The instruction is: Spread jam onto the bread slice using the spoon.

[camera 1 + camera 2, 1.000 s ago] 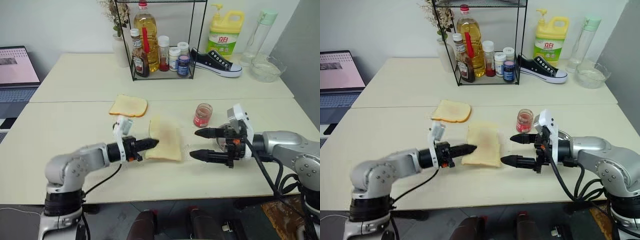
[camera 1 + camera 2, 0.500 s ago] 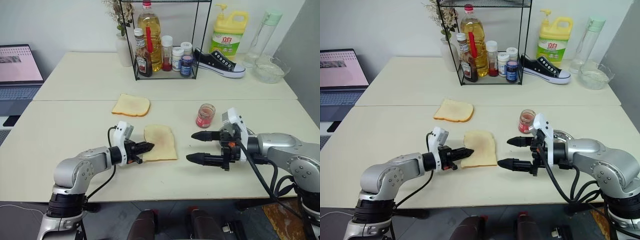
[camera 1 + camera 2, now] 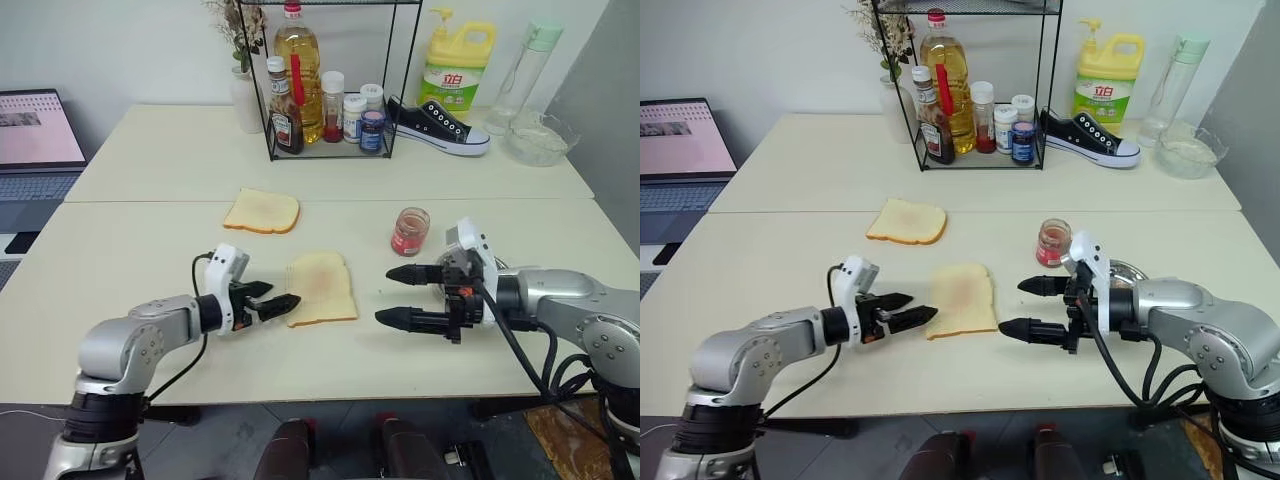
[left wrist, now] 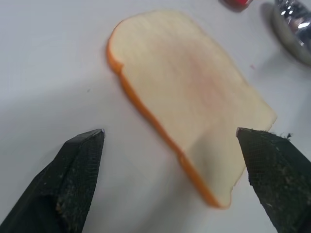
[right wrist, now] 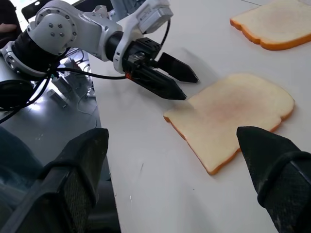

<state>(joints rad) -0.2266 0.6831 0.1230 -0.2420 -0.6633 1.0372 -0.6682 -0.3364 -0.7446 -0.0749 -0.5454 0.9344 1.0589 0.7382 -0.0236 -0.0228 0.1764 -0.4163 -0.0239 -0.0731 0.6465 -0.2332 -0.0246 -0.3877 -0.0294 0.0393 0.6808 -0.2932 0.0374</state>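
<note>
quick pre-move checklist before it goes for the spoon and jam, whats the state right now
1. Left gripper open, off the bread slice: ok.
2. Right gripper open, holding nothing: ok.
3. Bread slice flat on the table: ok.
4. Jam jar upright, behind the right gripper: ok.
5. Spoon located: cannot tell.
6. Jam spread on the bread slice: not ok, just a faint reddish patch.
</note>
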